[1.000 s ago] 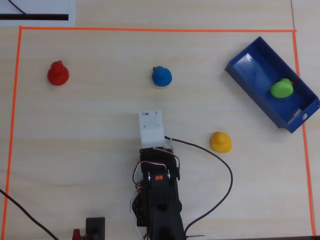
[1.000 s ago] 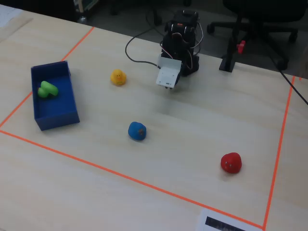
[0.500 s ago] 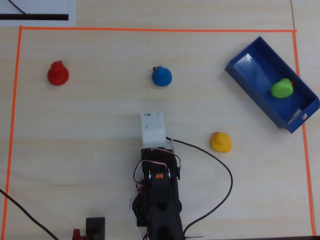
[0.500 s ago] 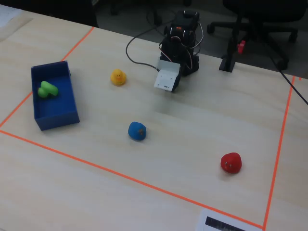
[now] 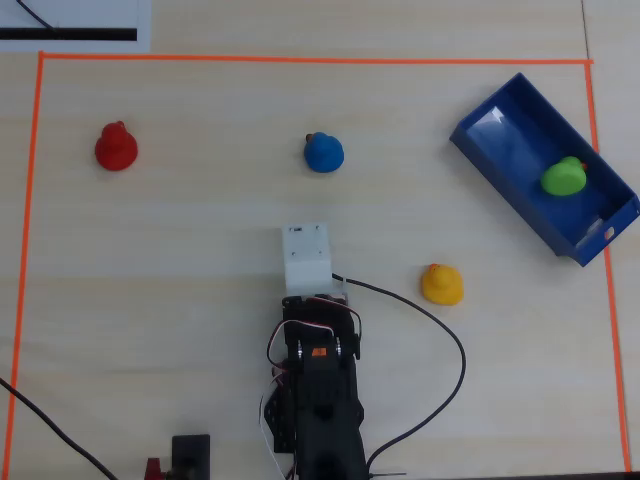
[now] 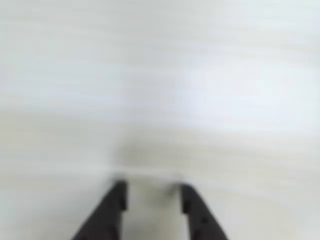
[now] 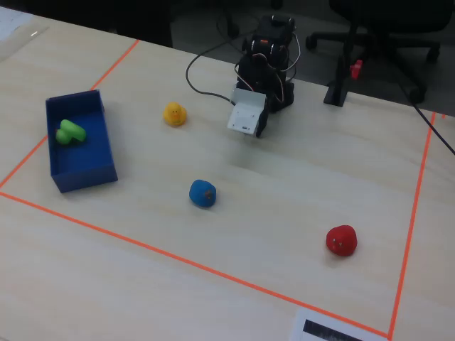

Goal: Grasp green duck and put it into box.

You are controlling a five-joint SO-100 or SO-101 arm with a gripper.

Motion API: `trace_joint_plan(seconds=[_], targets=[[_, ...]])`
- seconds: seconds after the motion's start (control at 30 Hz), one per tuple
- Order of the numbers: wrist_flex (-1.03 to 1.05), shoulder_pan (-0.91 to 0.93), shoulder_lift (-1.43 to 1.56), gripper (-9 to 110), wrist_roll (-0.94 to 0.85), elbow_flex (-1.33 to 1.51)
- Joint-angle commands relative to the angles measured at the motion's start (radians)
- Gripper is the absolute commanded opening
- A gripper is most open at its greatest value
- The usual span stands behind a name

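Note:
The green duck (image 5: 563,176) lies inside the blue box (image 5: 515,135) at the far right of the overhead view; in the fixed view the duck (image 7: 70,132) rests at the far end of the box (image 7: 85,156) on the left. My gripper (image 6: 150,186) hangs low over bare table, far from the box, near the arm's base. Its two dark fingers stand apart with only table between them, so it is open and holds nothing. From above, the white wrist housing (image 5: 306,258) hides the fingers.
A yellow duck (image 5: 441,284) sits right of the arm, a blue duck (image 5: 324,152) ahead of it, and a red duck (image 5: 116,147) at the far left. Orange tape (image 5: 300,60) frames the work area. A black cable (image 5: 440,330) loops beside the arm.
The wrist housing has drawn back slightly toward the arm's base since one second ago; it has hardly moved in the last half second. The ducks and the box stayed put.

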Motion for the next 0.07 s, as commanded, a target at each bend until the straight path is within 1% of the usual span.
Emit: trace_joint_plan(seconds=[0.0, 0.03], targets=[[0.009, 0.008, -0.002, 11, -0.011, 0.008], [0.009, 0.008, -0.002, 11, -0.011, 0.008]])
